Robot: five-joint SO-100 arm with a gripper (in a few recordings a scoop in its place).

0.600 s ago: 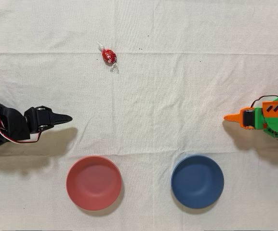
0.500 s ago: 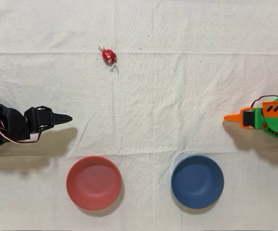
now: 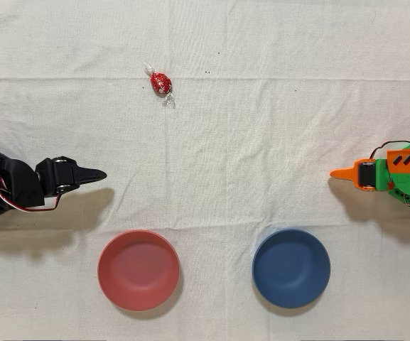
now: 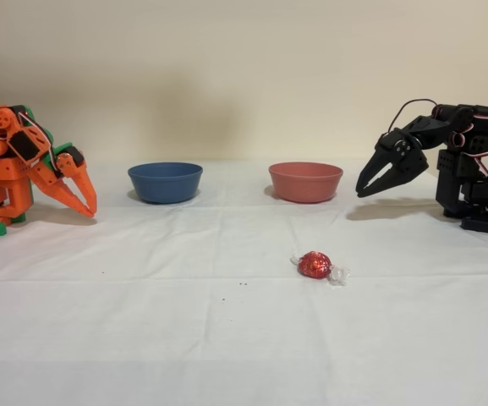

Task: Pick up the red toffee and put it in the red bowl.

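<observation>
The red toffee (image 3: 160, 83) (image 4: 315, 265) lies on the white cloth, shiny red foil with clear twisted ends. In the overhead view it is at the upper left of centre; in the fixed view it sits near the front. The red bowl (image 3: 138, 270) (image 4: 305, 182) stands empty at the lower left in the overhead view. My black gripper (image 3: 99, 173) (image 4: 362, 192) hovers at the left edge in the overhead view, shut and holding nothing, its tip pointing toward the middle. It is well apart from both the toffee and the bowl.
A dark blue bowl (image 3: 290, 268) (image 4: 165, 182) of the same size stands beside the red one. The idle orange arm (image 3: 386, 174) (image 4: 32, 161) rests at the opposite side. The wrinkled cloth (image 3: 261, 128) between the arms is open.
</observation>
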